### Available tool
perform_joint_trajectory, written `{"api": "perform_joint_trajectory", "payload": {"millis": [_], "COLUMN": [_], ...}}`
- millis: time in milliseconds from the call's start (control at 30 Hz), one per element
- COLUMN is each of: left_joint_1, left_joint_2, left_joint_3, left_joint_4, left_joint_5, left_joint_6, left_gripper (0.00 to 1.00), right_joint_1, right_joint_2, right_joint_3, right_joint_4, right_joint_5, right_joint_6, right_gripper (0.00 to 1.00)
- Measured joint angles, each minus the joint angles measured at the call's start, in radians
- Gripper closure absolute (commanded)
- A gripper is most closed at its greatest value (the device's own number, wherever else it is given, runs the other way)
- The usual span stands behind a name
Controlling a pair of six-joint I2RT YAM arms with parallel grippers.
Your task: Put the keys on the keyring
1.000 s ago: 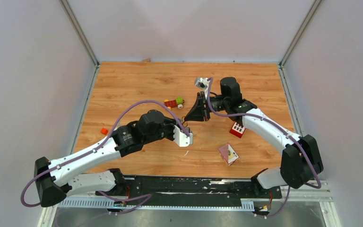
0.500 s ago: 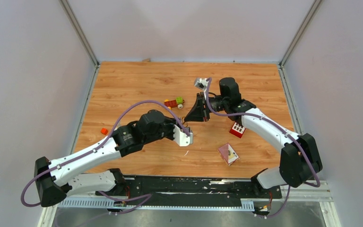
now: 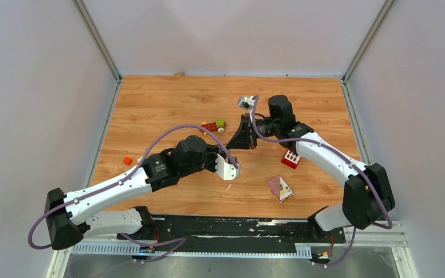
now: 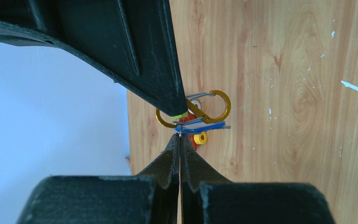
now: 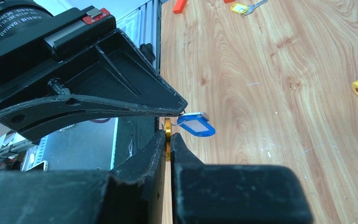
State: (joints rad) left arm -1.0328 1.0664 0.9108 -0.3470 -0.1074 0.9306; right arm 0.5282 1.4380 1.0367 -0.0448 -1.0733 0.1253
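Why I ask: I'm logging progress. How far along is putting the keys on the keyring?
Done: the right gripper is shut on the small gold wire keyring and the left gripper on the blue-headed metal key, both off the wooden table. In hand: key and ring meet between the grippers; whether the key is threaded, I cannot tell. Left: the yellow-headed key lies on the table, untouched.
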Motion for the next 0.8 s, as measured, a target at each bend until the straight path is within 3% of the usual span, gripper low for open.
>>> {"api": "perform_joint_trajectory", "payload": {"millis": [800], "left_joint_1": [-0.008], "left_joint_2": [0.014], "left_joint_3": [0.001], "left_joint_4": [0.001], "left_joint_5": [-0.025], "left_joint_6": [0.003], "left_gripper": [1.00], "right_joint_1": [0.001], "right_joint_2": [0.014], "right_joint_3": [0.000], "right_joint_4": [-0.018], "right_joint_5": [0.021], "right_joint_6": [-0.007], "right_gripper": [1.00]}}
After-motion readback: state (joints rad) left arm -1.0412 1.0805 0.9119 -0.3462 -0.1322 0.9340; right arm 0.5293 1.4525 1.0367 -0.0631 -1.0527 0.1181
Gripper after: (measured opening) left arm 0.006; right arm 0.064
